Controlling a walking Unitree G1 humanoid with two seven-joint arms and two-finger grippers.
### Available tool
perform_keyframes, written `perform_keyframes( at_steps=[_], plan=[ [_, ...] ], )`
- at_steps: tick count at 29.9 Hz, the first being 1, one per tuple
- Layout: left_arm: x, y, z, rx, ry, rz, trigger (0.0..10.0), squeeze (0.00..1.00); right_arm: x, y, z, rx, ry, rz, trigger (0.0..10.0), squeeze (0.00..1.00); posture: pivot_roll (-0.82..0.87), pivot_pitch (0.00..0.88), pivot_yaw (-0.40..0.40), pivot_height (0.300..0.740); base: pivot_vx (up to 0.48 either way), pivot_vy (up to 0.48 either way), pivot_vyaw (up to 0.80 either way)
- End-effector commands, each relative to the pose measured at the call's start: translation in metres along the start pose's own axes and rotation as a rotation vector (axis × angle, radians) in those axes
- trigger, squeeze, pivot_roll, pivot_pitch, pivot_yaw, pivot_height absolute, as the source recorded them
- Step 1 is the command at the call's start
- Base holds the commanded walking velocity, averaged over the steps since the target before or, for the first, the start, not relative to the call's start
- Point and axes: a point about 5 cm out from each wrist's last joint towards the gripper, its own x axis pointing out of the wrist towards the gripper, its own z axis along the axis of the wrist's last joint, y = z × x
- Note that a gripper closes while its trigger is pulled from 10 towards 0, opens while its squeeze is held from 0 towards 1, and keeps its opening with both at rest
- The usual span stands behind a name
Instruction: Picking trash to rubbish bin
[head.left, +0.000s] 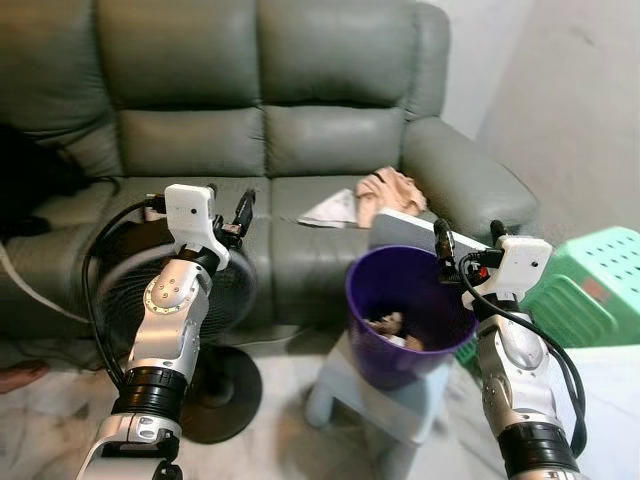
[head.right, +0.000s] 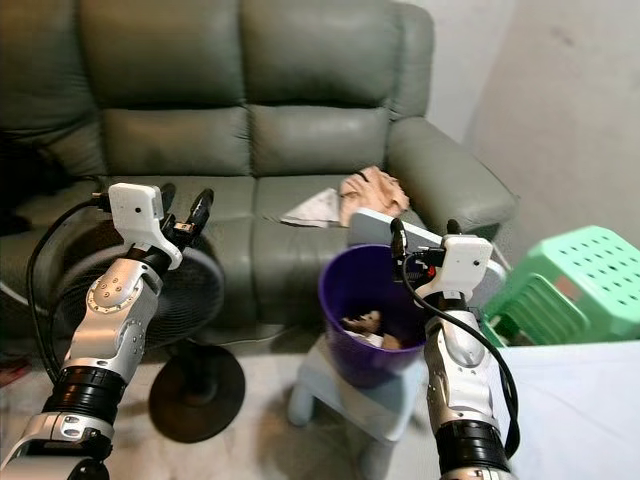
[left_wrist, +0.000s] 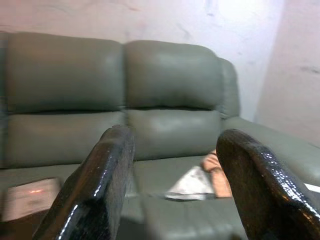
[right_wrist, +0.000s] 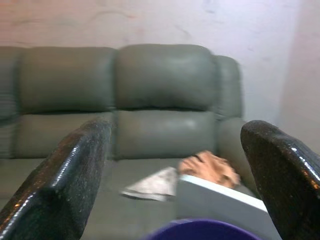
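— Colours? 
— Grey-green sofa (head.left: 260, 130), purple rubbish bin (head.left: 372, 300) on a pale blue stool (head.left: 345, 400).
— And at three o'clock? 
— A mint-green stool (head.left: 590, 285); the fan (head.left: 120, 290) at nine is black.

The purple bin (head.left: 405, 315) hides most of the pale stool (head.left: 375, 400) beneath it, and its near wall conceals part of its contents; the scraps inside (head.left: 390, 325) are too small to identify. The white flat object (head.left: 415, 232) behind the bin is partly covered by the rim. The floor fan (head.left: 185, 290) is largely masked by the left arm, but its base is plainly visible. The green plastic stool (head.left: 590, 285) is cropped by the frame edge. The right wrist view is blurred; the crumpled peach item (right_wrist: 210, 167) and the paper (right_wrist: 152, 185) on the sofa (right_wrist: 150, 100) lack readable detail there.
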Motion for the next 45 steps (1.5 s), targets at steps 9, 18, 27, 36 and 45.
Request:
perform_keyframes(
  at_steps=[9, 18, 27, 36, 45],
  plan=[
    [0.0005, 0.0039, 0.0021, 0.025, -0.004, 0.016, 10.0, 0.00, 0.0032, -0.0011, 0.0034, 0.002, 0.011, -0.006, 10.0, 0.00, -0.03, 0.009, -0.059, 0.740, 0.000, 0.160, -0.09],
    [0.0011, 0.0033, 0.0039, 0.019, -0.016, 0.018, 10.0, 0.00, 0.0042, -0.0025, 0.0032, -0.002, 0.023, -0.008, 10.0, 0.00, -0.03, 0.013, -0.061, 0.740, 0.000, 0.000, -0.78],
    [0.0006, 0.0030, 0.0045, 0.029, -0.024, 0.019, 10.0, 0.00, 0.0050, -0.0020, 0.0027, -0.005, 0.032, -0.008, 10.0, 0.00, -0.03, 0.015, -0.065, 0.740, 0.000, 0.000, -0.78],
    [-0.0022, 0.0019, 0.0037, 0.029, -0.030, 0.002, 10.0, 0.00, 0.0012, -0.0033, 0.0006, -0.020, 0.043, -0.006, 10.0, 0.00, -0.03, 0.022, -0.064, 0.740, 0.000, 0.000, -0.78],
    [-0.0020, 0.0032, 0.0006, 0.018, -0.005, 0.009, 10.0, 0.00, -0.0011, -0.0012, -0.0011, -0.017, 0.047, -0.011, 10.0, 0.00, -0.03, 0.027, -0.061, 0.740, 0.000, 0.347, -0.78]
  ],
)
